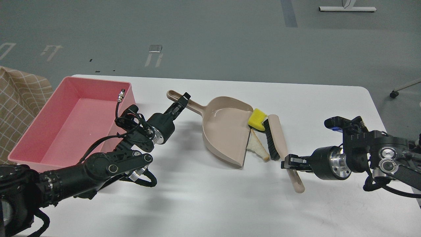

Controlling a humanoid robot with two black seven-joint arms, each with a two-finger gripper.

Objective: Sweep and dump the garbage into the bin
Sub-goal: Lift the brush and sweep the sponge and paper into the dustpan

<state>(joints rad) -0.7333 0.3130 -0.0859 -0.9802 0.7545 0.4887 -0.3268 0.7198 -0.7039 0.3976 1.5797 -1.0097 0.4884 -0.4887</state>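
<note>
My left gripper [181, 101] is shut on the handle of the beige dustpan [225, 128], which lies on the white table with its open edge to the right. My right gripper [289, 163] is shut on the handle of a beige brush [278, 140] with black bristles. The bristles press against the yellow sponge [257, 119], which is tilted up on the dustpan's lip, and touch the white bread slice [258, 148] lying at the lip. The pink bin [69, 121] stands at the table's left and looks empty.
The white table [210, 197] has its right edge just beyond my right arm. A checked beige cloth [18, 98] lies off the table's left side. My left arm's cable and connector [121, 95] hang over the bin's right wall.
</note>
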